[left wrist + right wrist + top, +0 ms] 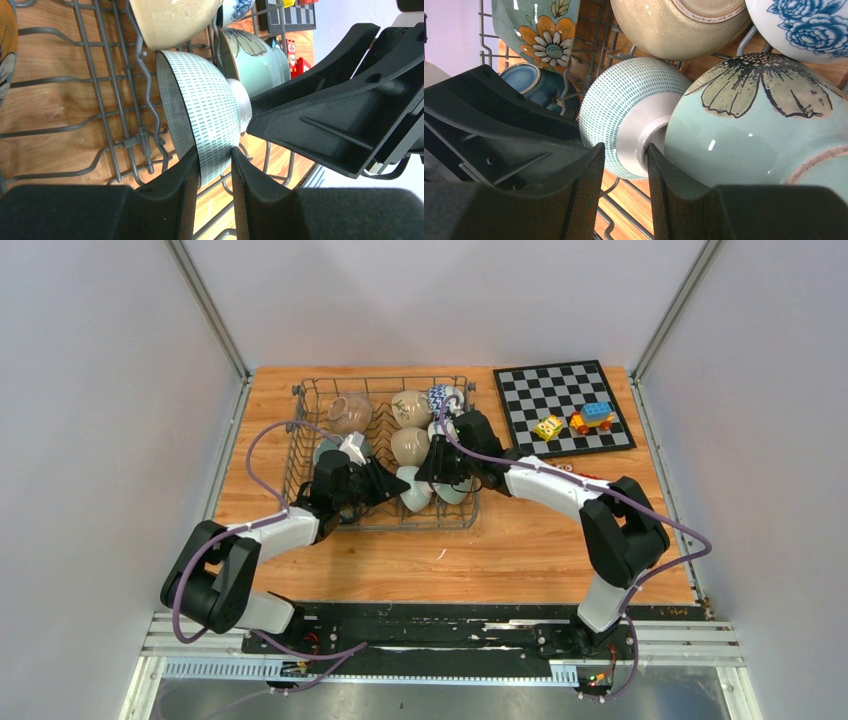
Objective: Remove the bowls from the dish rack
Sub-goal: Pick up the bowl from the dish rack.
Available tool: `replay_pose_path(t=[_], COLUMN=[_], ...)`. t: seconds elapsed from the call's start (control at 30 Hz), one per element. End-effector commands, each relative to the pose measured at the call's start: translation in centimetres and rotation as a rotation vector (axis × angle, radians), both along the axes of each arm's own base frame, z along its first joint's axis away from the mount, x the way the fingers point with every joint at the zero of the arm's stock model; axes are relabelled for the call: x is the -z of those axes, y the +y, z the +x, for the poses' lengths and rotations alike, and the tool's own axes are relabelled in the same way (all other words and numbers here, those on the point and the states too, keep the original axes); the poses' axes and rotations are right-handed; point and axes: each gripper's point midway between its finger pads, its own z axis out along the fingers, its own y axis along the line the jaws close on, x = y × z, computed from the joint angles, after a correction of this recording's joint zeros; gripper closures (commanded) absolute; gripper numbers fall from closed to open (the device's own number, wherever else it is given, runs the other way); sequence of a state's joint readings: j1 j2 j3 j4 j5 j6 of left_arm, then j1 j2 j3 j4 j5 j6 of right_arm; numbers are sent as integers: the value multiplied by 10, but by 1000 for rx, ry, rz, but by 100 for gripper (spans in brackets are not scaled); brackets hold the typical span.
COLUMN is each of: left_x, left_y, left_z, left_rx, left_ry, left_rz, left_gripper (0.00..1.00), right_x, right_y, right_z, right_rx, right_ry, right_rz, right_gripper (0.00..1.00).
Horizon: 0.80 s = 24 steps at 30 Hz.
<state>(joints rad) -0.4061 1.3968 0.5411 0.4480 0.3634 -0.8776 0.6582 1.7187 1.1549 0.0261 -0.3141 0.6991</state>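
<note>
The grey wire dish rack (380, 379) sits on the wooden table and holds several bowls on their sides. A white bowl with green dashes (413, 495) leans at the rack's front. My left gripper (215, 152) straddles its rim (207, 105), one finger inside and one on the outer wall, both touching. My right gripper (625, 147) comes from the other side, closing on the same bowl (624, 95) at its foot. One of its fingers is wedged between the foot and a pale green flower bowl (749, 115). The two grippers nearly meet (408, 480).
Around the dashed bowl stand a beige bowl (674, 25), a blue-floral white bowl (804, 25), an orange-flower bowl (536, 30) and a dark blue one (531, 82). A brown bowl (350, 412) lies at the rack's back left. A chessboard (540, 415) with toy bricks (590, 418) lies back right.
</note>
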Motion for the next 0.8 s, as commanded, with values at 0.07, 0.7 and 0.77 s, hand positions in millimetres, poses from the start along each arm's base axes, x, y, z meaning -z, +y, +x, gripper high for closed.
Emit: replay_pose_path(t=[0.07,0.7,0.77], left_x=[-41,-66,-66], left_y=[-16,-13,-13], left_z=[-3,-9,-9], left_rx=[70,66,66], left_ry=[-134,-184,-184], left_rz=[-98,-115,-113], left_gripper=[77,88,88], right_x=[-5,-16,-17], right_y=[20,30,30], right_z=[-13,-23,-23], right_rx=[-66,-101,-102], right_ry=[34,20,18], right_rz=[56,72,72], right_gripper=[61,64,64])
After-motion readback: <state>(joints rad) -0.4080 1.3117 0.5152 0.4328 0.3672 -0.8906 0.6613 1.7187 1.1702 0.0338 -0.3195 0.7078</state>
